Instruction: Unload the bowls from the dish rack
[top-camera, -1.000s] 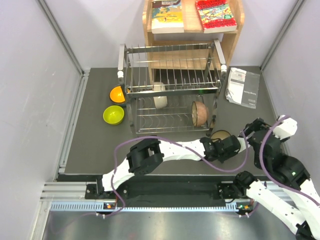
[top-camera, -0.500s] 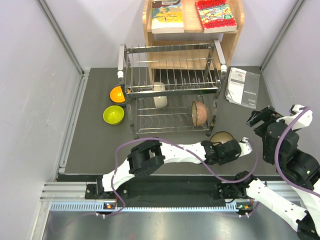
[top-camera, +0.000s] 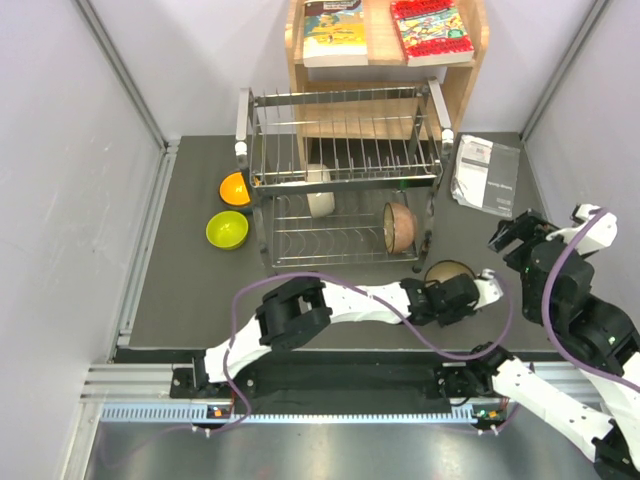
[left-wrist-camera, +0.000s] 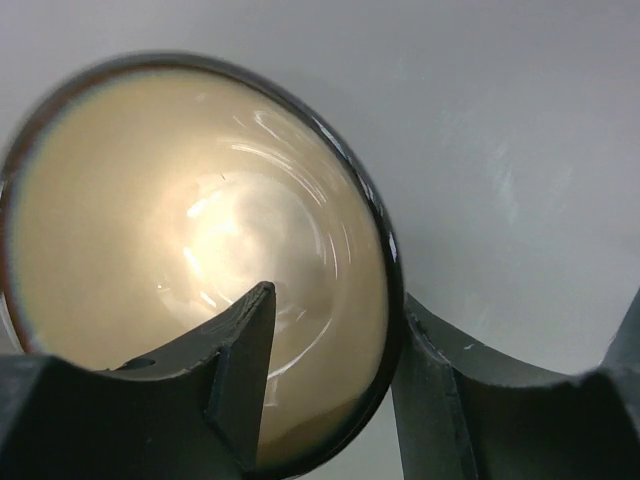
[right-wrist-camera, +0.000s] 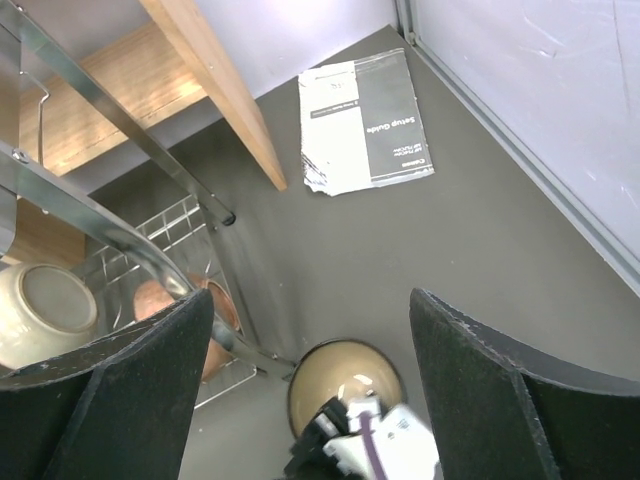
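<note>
Matte grey tabletop (top-camera: 190, 290); glossy round beige bowl (left-wrist-camera: 150, 200), dark rim; silver wire rack (top-camera: 345, 178).

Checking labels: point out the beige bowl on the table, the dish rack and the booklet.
beige bowl (top-camera: 447, 270), overhead view, inside bottom.
dish rack (top-camera: 370, 180), overhead view, upper front rail.
booklet (top-camera: 487, 174), overhead view, cover middle.

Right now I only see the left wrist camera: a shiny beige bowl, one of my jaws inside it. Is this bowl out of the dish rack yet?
Observer: Yes. The beige bowl sits on the table, just outside the dish rack, near its front right corner.
Operator: How many bowls are left inside?
Observer: Two, both on edge: a cream-white bowl and a pinkish-tan bowl.
Operator: Are any other bowls out?
Observer: An orange bowl and a lime-yellow bowl sit on the table, left of the rack.
</note>
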